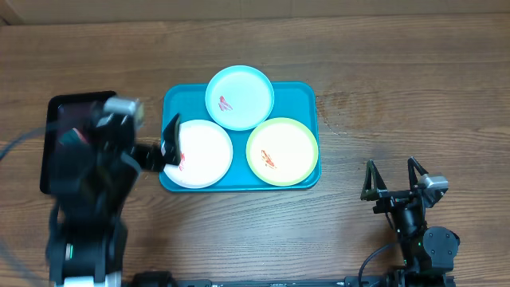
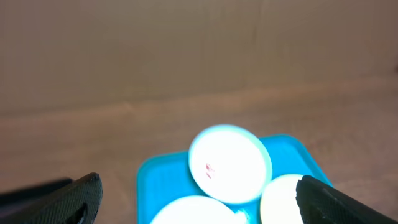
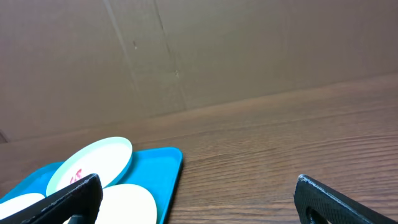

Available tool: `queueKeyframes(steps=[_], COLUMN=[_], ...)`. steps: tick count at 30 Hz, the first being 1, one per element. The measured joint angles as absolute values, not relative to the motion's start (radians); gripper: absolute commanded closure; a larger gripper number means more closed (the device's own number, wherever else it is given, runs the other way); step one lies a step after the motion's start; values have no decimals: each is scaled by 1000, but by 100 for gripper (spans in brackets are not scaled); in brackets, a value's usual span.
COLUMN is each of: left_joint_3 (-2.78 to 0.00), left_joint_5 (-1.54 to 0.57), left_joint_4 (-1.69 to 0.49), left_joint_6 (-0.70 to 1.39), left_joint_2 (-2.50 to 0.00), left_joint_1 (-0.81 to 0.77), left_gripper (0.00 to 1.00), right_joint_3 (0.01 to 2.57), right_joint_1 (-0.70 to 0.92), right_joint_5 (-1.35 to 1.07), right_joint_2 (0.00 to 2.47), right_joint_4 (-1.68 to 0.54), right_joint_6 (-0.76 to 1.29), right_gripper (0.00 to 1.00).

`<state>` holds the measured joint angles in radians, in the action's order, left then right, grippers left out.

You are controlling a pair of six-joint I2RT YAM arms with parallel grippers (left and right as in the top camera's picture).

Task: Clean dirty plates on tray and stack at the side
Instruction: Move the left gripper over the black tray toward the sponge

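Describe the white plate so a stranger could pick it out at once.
Find the turquoise tray on the wooden table. Of its three plates, the white plate lies in the corner nearest the left gripper. It alone is plain white, red-smeared at its left edge; its neighbours are the light blue plate and the yellow-green rimmed plate.

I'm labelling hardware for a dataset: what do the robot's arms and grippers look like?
Both arms are black. The left gripper and right gripper have slim, dark, tapered fingers. A silver-grey block sits at each wrist; a thin black cable runs beside the left arm.
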<state>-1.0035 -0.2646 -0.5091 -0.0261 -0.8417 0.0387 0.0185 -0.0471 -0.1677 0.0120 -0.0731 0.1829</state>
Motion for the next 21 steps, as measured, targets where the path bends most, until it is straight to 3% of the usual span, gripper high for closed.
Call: queueKeyframes(steps=[8, 13, 21], left_joint_3=[-1314, -1457, -1464], left_joint_5=[-117, -19, 180], left_joint_4=[-884, -907, -978], left_joint_6=[83, 109, 233], left_joint_2=[-1232, -1317, -1407], left_joint_1=[96, 132, 162], left_gripper=[0, 0, 0], right_joint_3=[19, 19, 19], right_joint_1=[-47, -47, -47], right_joint_5=[-168, -167, -168], right_joint_2=[12, 12, 12], right_joint_4=[-73, -73, -73], right_joint_6=[183, 183, 183], right_gripper=[0, 0, 0])
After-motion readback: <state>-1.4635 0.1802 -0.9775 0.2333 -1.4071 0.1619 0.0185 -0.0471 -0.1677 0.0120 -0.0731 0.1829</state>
